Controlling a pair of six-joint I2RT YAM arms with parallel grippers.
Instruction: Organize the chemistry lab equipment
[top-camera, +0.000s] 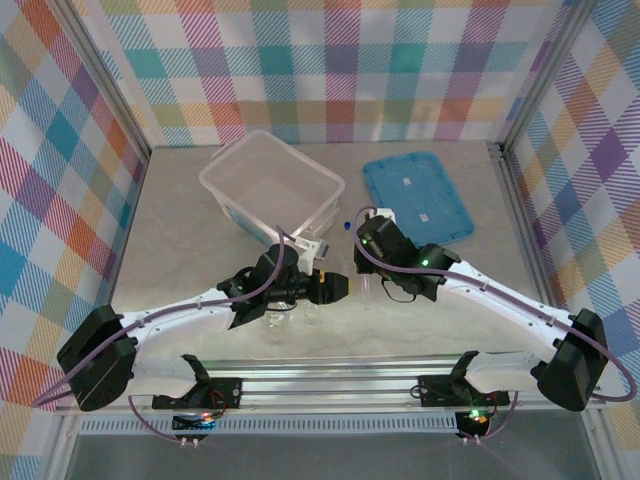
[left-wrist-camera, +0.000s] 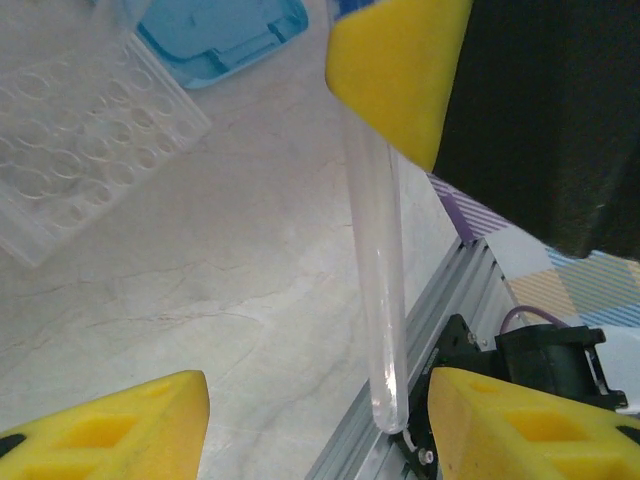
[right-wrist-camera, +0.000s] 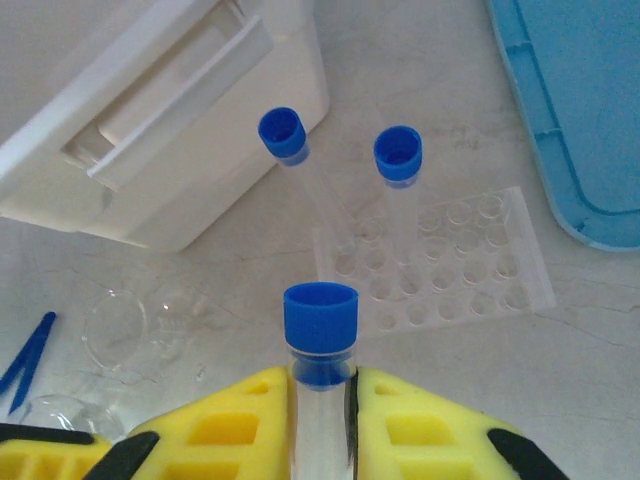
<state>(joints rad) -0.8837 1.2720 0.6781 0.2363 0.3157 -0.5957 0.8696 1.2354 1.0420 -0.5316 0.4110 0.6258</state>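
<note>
Pastel plaid fabric walls (top-camera: 330, 70) enclose three sides of a pale, marble-patterned tabletop (top-camera: 190, 250), framed by slim aluminium corner posts (top-camera: 109, 80) and a grooved aluminium rail (top-camera: 330, 385) along its near edge, under even, soft light.

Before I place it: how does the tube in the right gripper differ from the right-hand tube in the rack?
The held tube is clamped in the right gripper just under its cap; the rack tube stands free. The held tube is outside the rack; the rack tube sits in a well. Both are clear, blue-capped.
</note>
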